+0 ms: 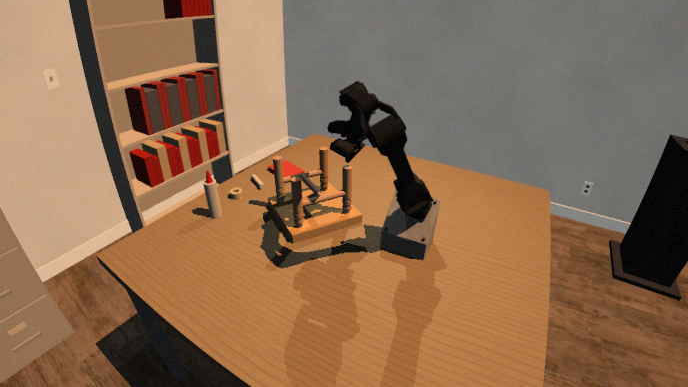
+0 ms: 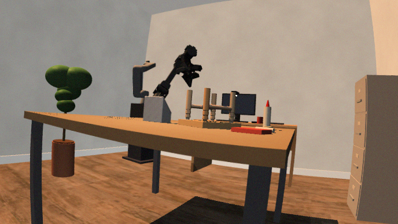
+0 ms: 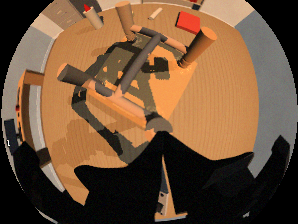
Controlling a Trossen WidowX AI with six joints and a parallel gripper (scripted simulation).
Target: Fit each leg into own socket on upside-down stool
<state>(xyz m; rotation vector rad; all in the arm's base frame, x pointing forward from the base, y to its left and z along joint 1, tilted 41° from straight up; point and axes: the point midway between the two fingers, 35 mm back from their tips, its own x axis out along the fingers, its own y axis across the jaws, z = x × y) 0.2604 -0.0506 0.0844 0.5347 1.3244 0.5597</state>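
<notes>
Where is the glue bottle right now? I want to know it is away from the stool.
In the top view the glue bottle stands upright on the table, left of the stool and apart from it, beside a tape roll.

Upturned wooden stool (image 1: pixel 324 220), seat flat on the table, four legs (image 1: pixel 347 188) standing upright

top: high, oblique | exterior: low, table-level | wrist: downward | shared: stool (image 1: pixel 317 205)
</notes>
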